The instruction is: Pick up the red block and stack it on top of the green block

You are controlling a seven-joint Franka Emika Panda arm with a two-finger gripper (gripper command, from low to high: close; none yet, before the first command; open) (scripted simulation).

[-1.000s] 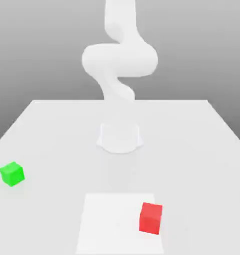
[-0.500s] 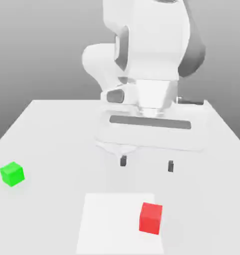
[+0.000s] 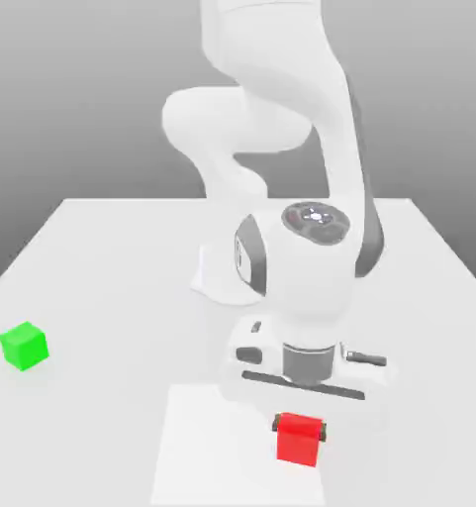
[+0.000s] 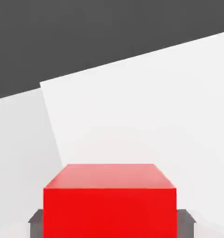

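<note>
One white Franka arm [image 3: 281,149] reaches down over the pale grey table [image 3: 103,257]; its two-finger gripper [image 3: 300,428] has its jaws clamped on the small matte bright-red cube [image 3: 299,442], resting on a lighter square patch [image 3: 197,446]. The matching bright-green cube [image 3: 24,346] sits well apart, toward the exterior view's left. An off-centre grip could let the red cube slip or twist when lifted.

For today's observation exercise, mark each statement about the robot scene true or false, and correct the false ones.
1. The gripper is closed on the red block. True.
2. The red block sits on top of the green block. False: they are far apart on the table.
3. The green block lies toward the exterior view's left. True.
4. The red block rests on a dark mat. False: it is on a white square patch.
</note>
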